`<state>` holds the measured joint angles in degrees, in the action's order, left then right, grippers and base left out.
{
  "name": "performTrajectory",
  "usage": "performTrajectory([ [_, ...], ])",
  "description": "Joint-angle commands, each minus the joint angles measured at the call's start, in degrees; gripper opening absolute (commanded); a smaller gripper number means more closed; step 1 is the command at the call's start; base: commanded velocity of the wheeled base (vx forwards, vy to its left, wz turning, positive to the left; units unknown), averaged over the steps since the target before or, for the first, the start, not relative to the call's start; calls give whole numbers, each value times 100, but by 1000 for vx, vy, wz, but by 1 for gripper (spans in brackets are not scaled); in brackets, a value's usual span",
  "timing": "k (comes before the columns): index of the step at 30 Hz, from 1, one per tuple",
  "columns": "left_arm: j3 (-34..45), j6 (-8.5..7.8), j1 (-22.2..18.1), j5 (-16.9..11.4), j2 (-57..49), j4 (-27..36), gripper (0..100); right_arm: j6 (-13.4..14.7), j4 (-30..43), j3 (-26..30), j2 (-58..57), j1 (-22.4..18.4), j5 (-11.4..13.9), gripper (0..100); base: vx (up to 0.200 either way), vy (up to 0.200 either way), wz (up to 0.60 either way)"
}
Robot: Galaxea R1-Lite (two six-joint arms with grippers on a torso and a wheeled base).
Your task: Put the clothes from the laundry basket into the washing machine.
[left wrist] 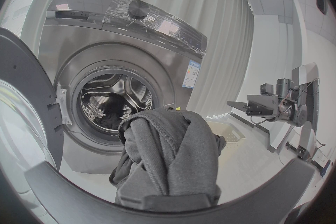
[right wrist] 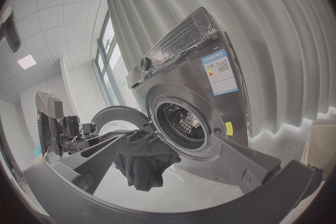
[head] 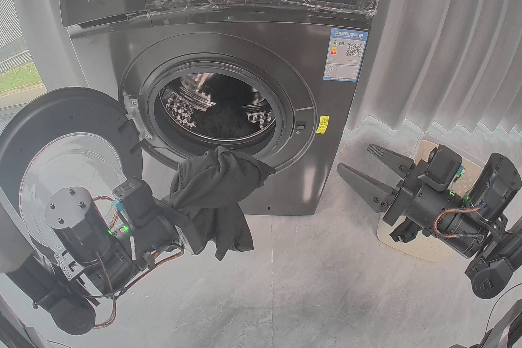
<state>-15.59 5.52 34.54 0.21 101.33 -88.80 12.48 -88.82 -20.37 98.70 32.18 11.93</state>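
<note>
My left gripper (head: 185, 235) is clamped on a bunched dark grey cloth garment (head: 217, 191) hanging in front of the lower rim of the grey metal front-loading washing machine's (head: 304, 93) open porthole, my right gripper (head: 354, 157) spread wide over the beige plastic laundry basket (head: 421, 251).

The floor (head: 326, 278) in front of me was pale grey marbled tile, with thin seams running across it. The grey front-loading washing machine (head: 217, 39) stood directly on it, square before me. On my right a cream, perforated laundry basket (head: 418, 248) sat on the tiles, well apart from the machine, and behind both the hem of the long pleated curtain (head: 446, 39) came down to meet the floor.
</note>
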Motion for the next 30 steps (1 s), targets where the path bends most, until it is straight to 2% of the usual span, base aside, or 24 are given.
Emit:
performTrajectory([
  [1, -67, -51, -8, 181, 291, 3, 0, 0, -4, 16, 1, 7, 2, 100, 0, 0, 0],
  [5, -120, -148, -17, 252, 379, 3, 0, 0, -4, 7, 9, 16, 2, 100, 0, 0, 0],
  [14, -120, -201, -17, 269, 590, -6, 0, 0, -4, 16, 27, 60, 2, 100, 200, 0, 0],
  [19, -76, -306, 1, 287, 643, -15, 0, 0, -4, 16, 18, 60, 2, 100, 0, 0, 0],
  [24, -58, -306, 9, 313, 651, -15, 0, 0, -4, 16, 18, 60, 2, 100, 0, 0, 0],
  [30, -49, -315, 9, 313, 722, -15, 0, 0, -4, 16, 18, 60, 2, 100, 200, 0, 0],
])
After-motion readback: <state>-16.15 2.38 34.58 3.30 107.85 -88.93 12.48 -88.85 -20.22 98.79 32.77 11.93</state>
